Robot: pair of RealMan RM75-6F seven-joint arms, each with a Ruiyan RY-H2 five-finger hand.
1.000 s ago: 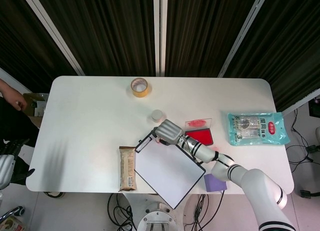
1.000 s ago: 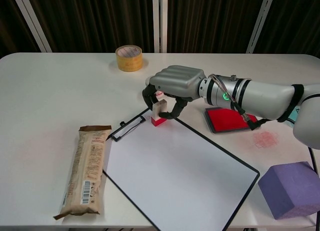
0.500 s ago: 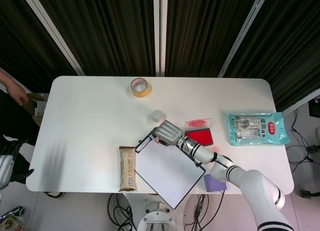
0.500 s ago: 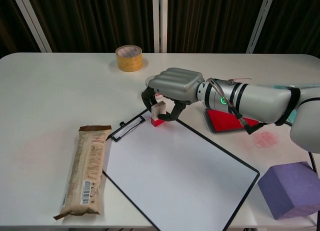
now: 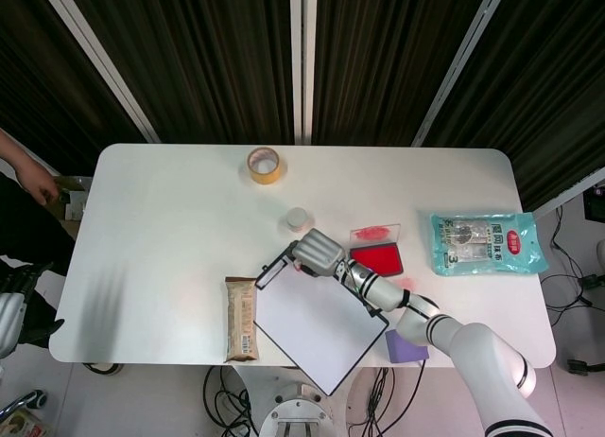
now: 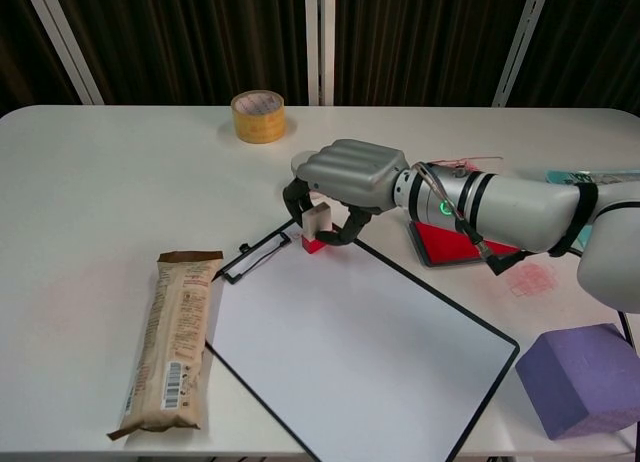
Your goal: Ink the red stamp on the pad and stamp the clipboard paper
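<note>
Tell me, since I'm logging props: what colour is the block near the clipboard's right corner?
Purple block; clearest in the chest view.

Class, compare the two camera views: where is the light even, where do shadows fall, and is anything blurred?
Head view: even overhead light, white table bright, curtains dark, sharp throughout. Chest view: soft shadow under the right hand around the red stamp; clipboard paper evenly lit, no blur.
</note>
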